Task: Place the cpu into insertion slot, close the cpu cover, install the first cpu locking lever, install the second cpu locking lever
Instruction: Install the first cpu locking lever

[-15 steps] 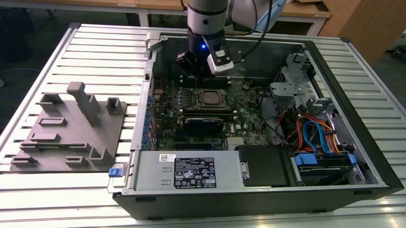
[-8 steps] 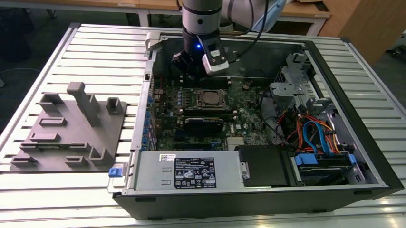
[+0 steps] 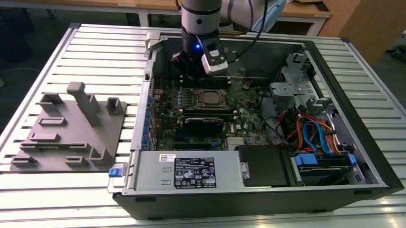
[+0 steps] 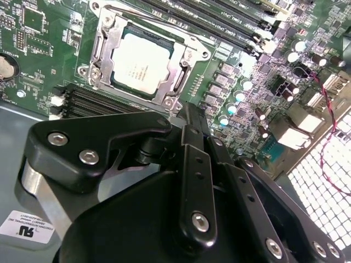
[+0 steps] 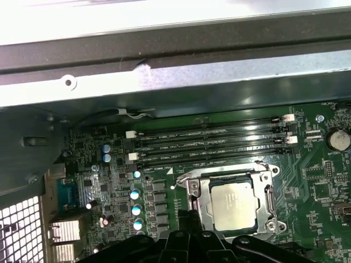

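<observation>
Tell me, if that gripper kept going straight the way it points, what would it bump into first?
Most likely the rim of the cpu cover, or the green circuit board just beside it. The gripper points at that border, and depth is unclear.

Fig. note for you: arm (image 3: 200, 14) = silver-grey cyl. tube, black wrist section w/ blue light, white camera block (image 3: 214, 61), black cable (image 3: 252, 40). Your gripper (image 4: 189, 111): matte-black link bars, silver screws (image 4: 89, 158), polished steel collar (image 4: 30, 183).
</observation>
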Action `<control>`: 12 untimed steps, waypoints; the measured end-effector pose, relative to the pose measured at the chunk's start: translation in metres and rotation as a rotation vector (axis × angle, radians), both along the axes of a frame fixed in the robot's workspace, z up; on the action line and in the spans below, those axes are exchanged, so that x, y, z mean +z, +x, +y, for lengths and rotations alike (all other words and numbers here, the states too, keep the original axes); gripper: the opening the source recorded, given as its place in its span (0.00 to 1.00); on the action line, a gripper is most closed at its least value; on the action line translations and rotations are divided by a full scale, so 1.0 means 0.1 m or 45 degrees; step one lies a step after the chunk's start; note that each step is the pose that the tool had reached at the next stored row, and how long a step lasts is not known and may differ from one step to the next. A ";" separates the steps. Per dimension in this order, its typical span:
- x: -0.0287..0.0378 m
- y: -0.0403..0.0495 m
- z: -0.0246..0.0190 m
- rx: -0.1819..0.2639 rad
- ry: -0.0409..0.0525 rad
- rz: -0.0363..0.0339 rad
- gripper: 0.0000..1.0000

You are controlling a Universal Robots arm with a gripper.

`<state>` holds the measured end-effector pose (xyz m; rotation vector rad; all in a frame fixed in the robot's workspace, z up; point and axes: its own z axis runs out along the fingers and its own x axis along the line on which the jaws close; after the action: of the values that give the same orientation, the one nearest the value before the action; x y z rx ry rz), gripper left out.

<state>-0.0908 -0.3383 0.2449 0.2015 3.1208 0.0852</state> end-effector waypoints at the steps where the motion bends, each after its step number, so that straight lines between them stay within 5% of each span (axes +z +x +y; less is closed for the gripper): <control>1: 0.000 -0.006 0.000 0.000 0.000 0.0001 0.10; 12: 0.000 -0.041 0.000 0.000 0.000 0.0000 0.10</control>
<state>-0.0949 -0.3383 0.2449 0.2014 3.1207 0.0852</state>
